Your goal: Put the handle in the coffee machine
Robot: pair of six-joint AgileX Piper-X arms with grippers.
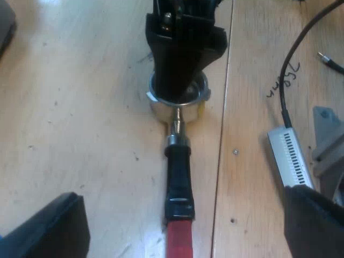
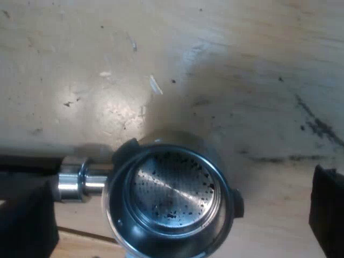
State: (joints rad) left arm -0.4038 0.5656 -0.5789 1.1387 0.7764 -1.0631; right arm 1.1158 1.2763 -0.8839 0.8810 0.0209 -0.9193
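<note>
The metal holder [image 1: 179, 102] lies on the wooden table, its dark handle [image 1: 178, 177] running toward my left gripper [image 1: 181, 220] and ending in red [image 1: 180, 242]. My left gripper is open, its fingers wide on either side of the handle without touching it. The other arm's gripper [image 1: 185, 48] hangs straight over the holder's basket. From above, the basket [image 2: 172, 196] is an open steel cup with dark coffee specks on its perforated bottom. It sits between the spread fingers of my right gripper [image 2: 177, 209], which is open. The steel neck [image 2: 80, 181] points toward one finger [image 2: 27, 220].
A small white box [image 1: 290, 156] with a black lead lies on the table near the handle, beside a grey bracket [image 1: 328, 134]. Handwriting [image 1: 287, 78] marks the wood. A dark object [image 1: 4, 21] sits at the table's far edge. The tabletop [image 2: 107, 80] around the basket is scuffed.
</note>
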